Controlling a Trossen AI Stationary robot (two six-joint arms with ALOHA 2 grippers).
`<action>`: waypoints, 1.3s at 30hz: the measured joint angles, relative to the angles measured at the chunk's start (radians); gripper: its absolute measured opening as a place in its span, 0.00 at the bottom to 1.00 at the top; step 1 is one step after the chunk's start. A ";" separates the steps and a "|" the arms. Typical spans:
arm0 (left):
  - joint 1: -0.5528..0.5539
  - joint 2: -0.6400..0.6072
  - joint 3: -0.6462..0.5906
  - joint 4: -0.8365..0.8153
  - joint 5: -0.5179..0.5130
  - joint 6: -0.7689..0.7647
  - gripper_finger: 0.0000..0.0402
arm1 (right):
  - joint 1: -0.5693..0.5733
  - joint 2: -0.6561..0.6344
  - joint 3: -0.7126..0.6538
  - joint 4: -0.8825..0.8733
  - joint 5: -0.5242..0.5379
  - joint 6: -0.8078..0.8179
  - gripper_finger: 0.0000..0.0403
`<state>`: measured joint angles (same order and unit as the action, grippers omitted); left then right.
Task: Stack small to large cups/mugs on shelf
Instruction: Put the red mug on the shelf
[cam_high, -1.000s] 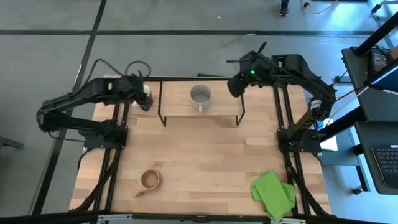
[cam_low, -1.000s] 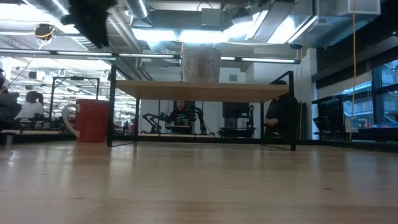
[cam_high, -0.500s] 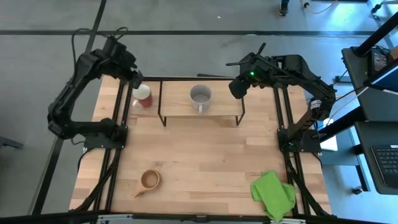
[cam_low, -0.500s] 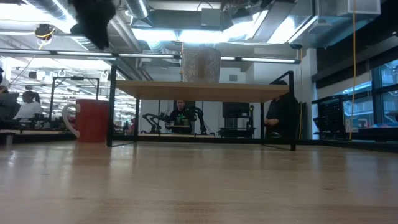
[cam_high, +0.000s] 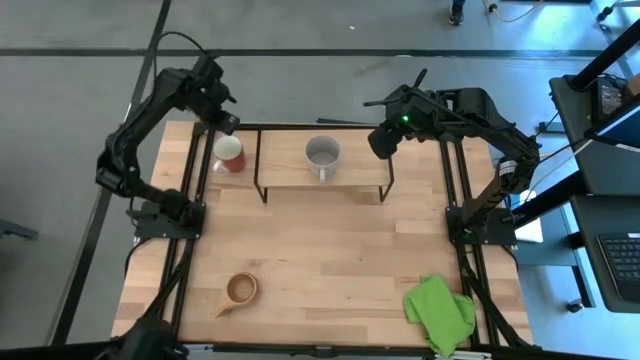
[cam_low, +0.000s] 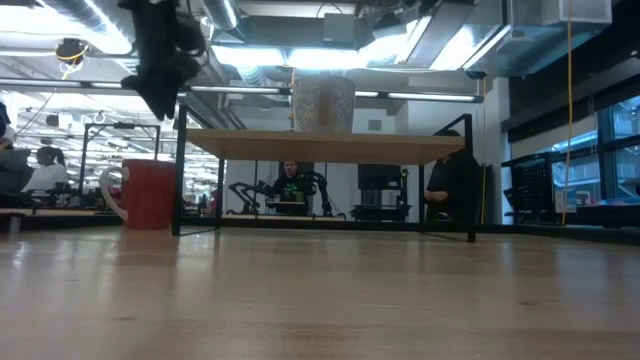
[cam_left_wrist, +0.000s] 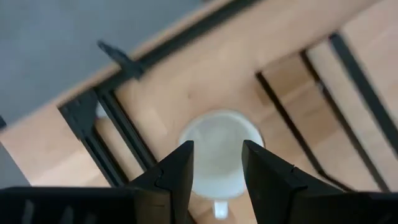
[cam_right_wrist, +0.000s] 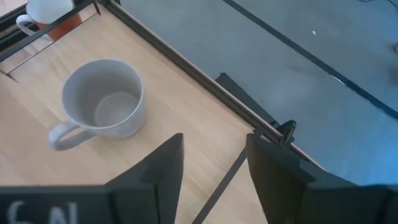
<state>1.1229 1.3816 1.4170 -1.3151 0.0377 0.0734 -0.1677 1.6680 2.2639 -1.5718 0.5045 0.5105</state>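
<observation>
The red mug (cam_high: 230, 154) stands on its base on the tabletop just left of the shelf (cam_high: 290, 172); the low view shows the red mug (cam_low: 148, 193) beside a shelf leg. My left gripper (cam_high: 225, 127) hangs open above the mug's far rim, and its wrist view looks down into the cream inside (cam_left_wrist: 219, 152). The grey mug (cam_high: 322, 153) stands upright on the shelf board (cam_low: 400, 146). The small wooden cup (cam_high: 241, 290) sits near the table's front left. My right gripper (cam_high: 379, 142) hovers open at the shelf's far right corner, with the grey mug (cam_right_wrist: 102, 102) ahead of it.
A green cloth (cam_high: 440, 312) lies at the table's near right corner. Black frame rails (cam_high: 190, 240) run along both table sides. The shelf's thin black legs (cam_low: 181, 180) stand close to the red mug. Bare wood (cam_high: 330, 250) lies between the shelf and the wooden cup.
My left arm has swung round from the table's left side toward its far edge. Its gripper has turned and now hangs over the red mug from the far side, a little lower in the low view. The mugs have kept their places.
</observation>
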 joint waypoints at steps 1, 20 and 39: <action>0.001 0.012 0.000 -0.019 0.000 0.000 0.32 | 0.000 0.000 0.000 0.000 0.000 0.004 0.44; -0.013 0.182 0.000 -0.065 -0.049 -0.209 0.32 | 0.000 0.000 0.000 0.001 0.000 0.003 0.44; -0.090 -0.047 -0.239 0.057 -0.071 -0.532 0.32 | 0.000 0.000 0.000 0.028 0.001 -0.138 0.44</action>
<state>1.0330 1.3351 1.1777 -1.2580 -0.0332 -0.4587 -0.1680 1.6680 2.2639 -1.5437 0.5053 0.3722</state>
